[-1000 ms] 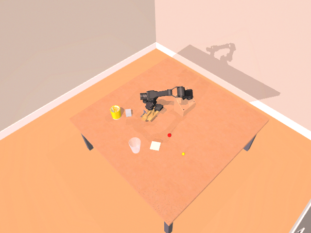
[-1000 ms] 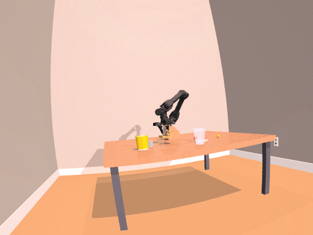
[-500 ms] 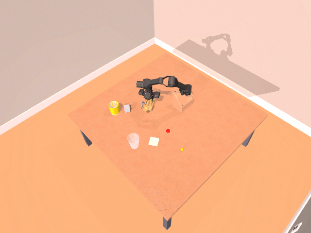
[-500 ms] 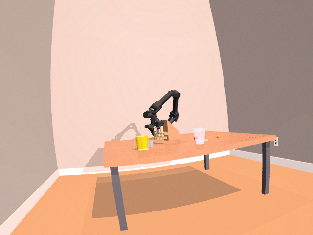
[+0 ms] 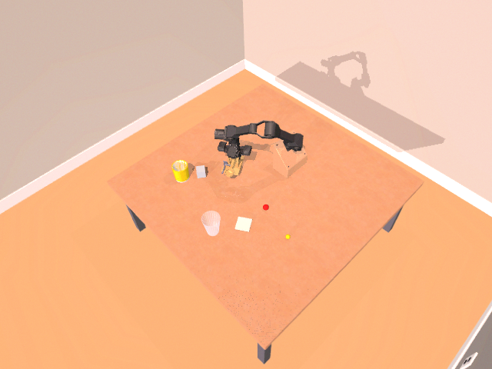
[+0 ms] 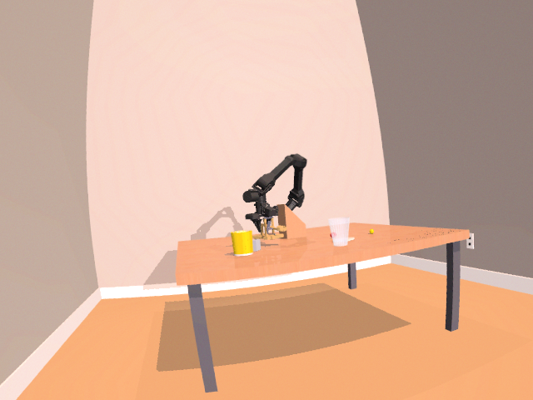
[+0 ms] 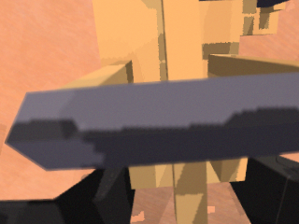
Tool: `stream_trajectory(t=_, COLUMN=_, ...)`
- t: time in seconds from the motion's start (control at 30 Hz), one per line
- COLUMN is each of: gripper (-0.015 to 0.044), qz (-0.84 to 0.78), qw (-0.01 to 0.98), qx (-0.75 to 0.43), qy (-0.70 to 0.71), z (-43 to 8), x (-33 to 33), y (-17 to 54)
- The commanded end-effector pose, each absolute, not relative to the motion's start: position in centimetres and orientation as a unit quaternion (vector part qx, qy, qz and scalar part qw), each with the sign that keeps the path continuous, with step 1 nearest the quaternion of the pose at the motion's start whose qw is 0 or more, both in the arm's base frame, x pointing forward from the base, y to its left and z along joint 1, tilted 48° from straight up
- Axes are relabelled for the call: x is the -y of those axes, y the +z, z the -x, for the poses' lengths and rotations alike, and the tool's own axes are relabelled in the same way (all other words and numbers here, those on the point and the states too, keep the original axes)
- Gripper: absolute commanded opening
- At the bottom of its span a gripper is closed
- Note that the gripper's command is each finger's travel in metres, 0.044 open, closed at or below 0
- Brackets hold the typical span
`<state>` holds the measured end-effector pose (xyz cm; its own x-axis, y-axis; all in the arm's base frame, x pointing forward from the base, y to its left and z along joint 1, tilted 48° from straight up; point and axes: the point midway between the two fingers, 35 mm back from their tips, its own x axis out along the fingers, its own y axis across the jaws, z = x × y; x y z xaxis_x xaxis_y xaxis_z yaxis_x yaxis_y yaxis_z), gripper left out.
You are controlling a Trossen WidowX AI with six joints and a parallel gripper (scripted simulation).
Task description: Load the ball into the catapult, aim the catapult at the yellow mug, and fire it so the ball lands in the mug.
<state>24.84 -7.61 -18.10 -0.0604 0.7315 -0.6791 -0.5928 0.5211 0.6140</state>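
Note:
The wooden catapult (image 5: 233, 168) (image 6: 265, 236) (image 7: 128, 37) is below the arm, right of the yellow mug in the top and exterior views. My gripper (image 5: 235, 154) (image 6: 263, 223) (image 7: 176, 146) points down and is shut on the catapult's wooden body. A grey bar (image 7: 163, 107) crosses above the wood in the wrist view and hides part of it. I cannot tell whether the catapult touches the table. The yellow mug (image 5: 181, 173) (image 6: 241, 243) stands upright. A red ball (image 5: 265, 207) and a smaller yellow ball (image 5: 287, 236) (image 6: 371, 231) lie on the table, away from the catapult.
A grey block (image 5: 201, 171) (image 6: 256, 244) sits between mug and catapult. A translucent cup (image 5: 211, 224) (image 6: 339, 232) stands near a flat pale square (image 5: 243, 224). A wooden wedge-shaped block (image 5: 287, 161) (image 6: 294, 226) stands beside the arm's base.

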Motion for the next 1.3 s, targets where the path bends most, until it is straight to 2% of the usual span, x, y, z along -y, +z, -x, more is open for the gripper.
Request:
stream_trajectory(t=0.0, gripper=0.0000, qz=-0.065, qw=0.687, qx=-0.540, qy=0.481, z=-25.1, x=7.3, y=-18.4)
stream_trajectory(t=0.8, gripper=0.0000, qz=-0.064, qw=0.682, qx=-0.543, qy=0.486, z=-24.7, x=5.3, y=-20.2)
stream_trajectory(t=1.27, gripper=0.0368, qz=-0.064, qw=0.682, qx=-0.543, qy=0.486, z=-24.7, x=5.3, y=-20.2)
